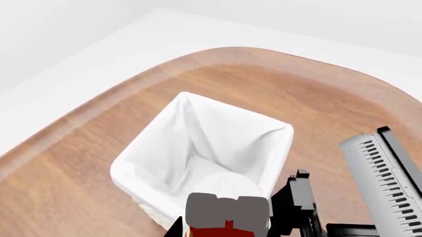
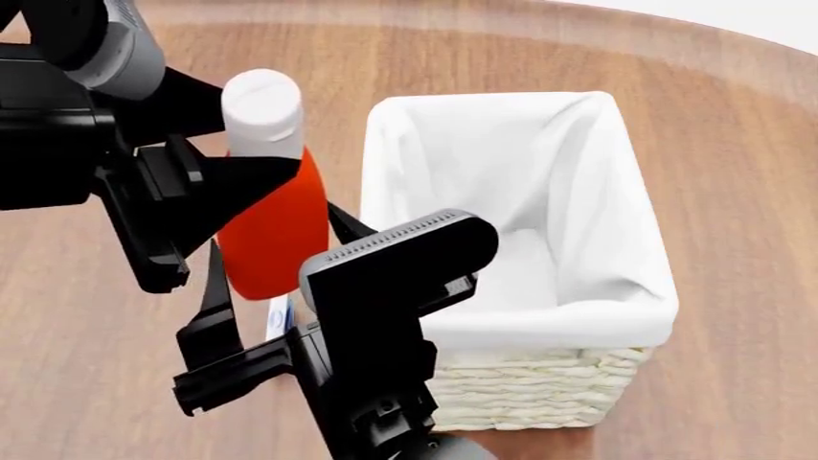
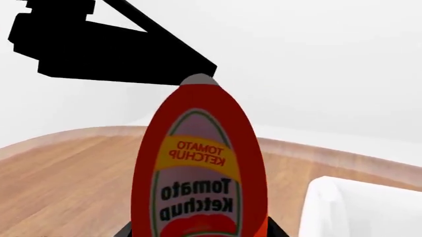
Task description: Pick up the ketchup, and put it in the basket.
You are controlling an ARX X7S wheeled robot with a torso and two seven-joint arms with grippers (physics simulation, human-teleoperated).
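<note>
Beside the basket (image 2: 635,287), on its left in the head view, the ketchup (image 2: 275,225) stands upright, cap up, outside the rim. It is a smooth orange-red plastic bottle, tapered, with a white cylindrical cap. The basket is rectangular cream wicker with a white cloth liner folded over its rim, on a wood-grain table (image 2: 748,144) with rounded corners.

The right gripper (image 2: 278,251) is closed on the ketchup: thin black fingers (image 2: 211,287) flank its lower body. The left gripper (image 2: 224,134) sits at the bottle's neck; whether it clamps cannot be told.

Only the right wrist view shows the yellow-and-white "Tomato Ketchup" label. Only the left wrist view looks past the cap into the liner's creased interior. The bottle's lower end shows in the head view.
</note>
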